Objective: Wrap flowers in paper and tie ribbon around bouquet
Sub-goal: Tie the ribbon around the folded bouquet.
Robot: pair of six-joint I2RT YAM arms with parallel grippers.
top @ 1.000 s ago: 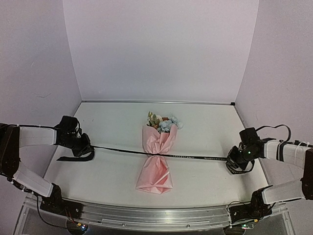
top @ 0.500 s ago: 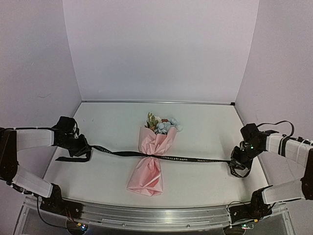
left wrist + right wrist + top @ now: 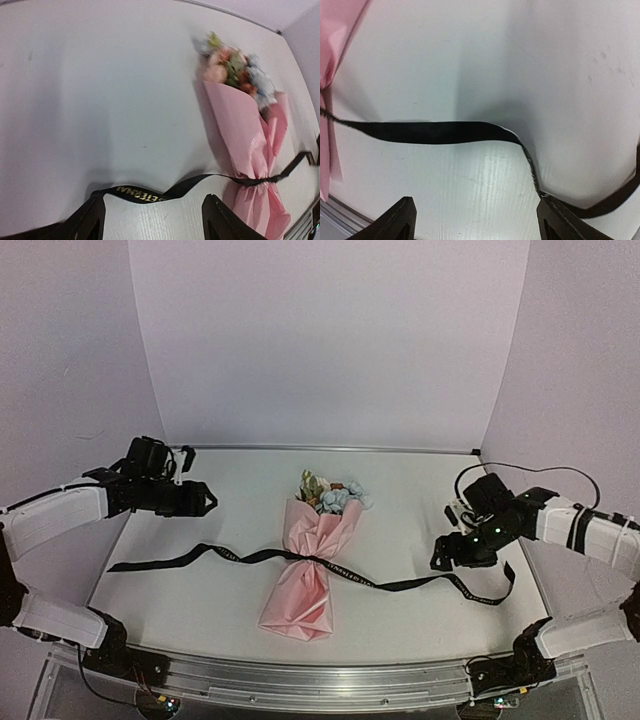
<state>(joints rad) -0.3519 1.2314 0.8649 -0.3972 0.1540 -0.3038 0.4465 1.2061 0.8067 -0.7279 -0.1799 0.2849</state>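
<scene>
The bouquet lies at the table's middle, a pink paper cone with the flowers showing at its far end. The black ribbon is cinched round the cone's waist. Both of its ends lie slack on the table, out to the left and right. My left gripper hovers open above the table, left of the bouquet, holding nothing. In the left wrist view the ribbon lies beyond the open left gripper. My right gripper is open over the ribbon's right end, nothing between its fingers.
Pale walls close the table on the left, back and right. A metal rail runs along the near edge by the arm bases. A black cable loops over the right arm.
Both grippers have opened and let go of the ribbon, which dropped slack onto the table. Both arms lifted and moved away from the ribbon ends; the left went toward the back.
</scene>
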